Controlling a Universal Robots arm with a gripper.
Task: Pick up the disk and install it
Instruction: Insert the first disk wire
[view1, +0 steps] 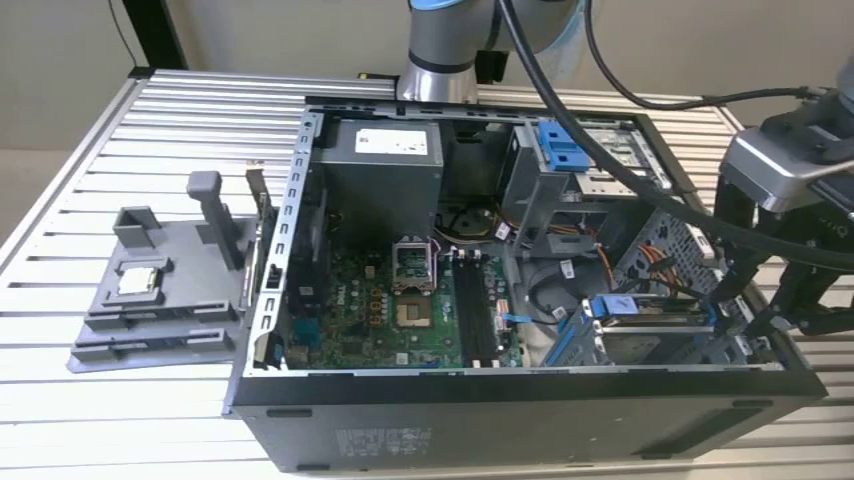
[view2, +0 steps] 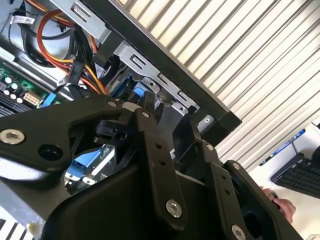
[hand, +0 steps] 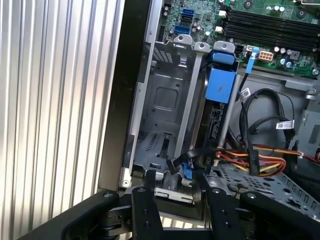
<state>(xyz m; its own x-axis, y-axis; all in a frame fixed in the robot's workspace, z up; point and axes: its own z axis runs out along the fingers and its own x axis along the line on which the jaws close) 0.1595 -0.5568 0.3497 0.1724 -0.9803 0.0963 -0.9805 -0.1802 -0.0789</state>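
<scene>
The disk (view1: 617, 306) sits in the drive cage at the near right corner of the open computer case (view1: 534, 385), its blue bracket tab facing the motherboard. In the first wrist view the disk (hand: 220, 85) stands on edge in one slot, beside a bare metal slot (hand: 165, 105). My gripper (view1: 771, 315) hangs over the case's right wall, just outside the cage. Its black fingers (hand: 147, 200) stand apart with nothing between them, so my gripper (hand: 178, 176) is open and off the disk.
Orange and red cables (hand: 250, 157) run beside the cage. A second blue bracket (view1: 563, 150) sits in the far bay. A grey fixture (view1: 160, 290) holding a small silver chip stands at the exterior view's left. A keyboard (view2: 300, 175) and a person's hand (view2: 280, 202) lie beyond the table.
</scene>
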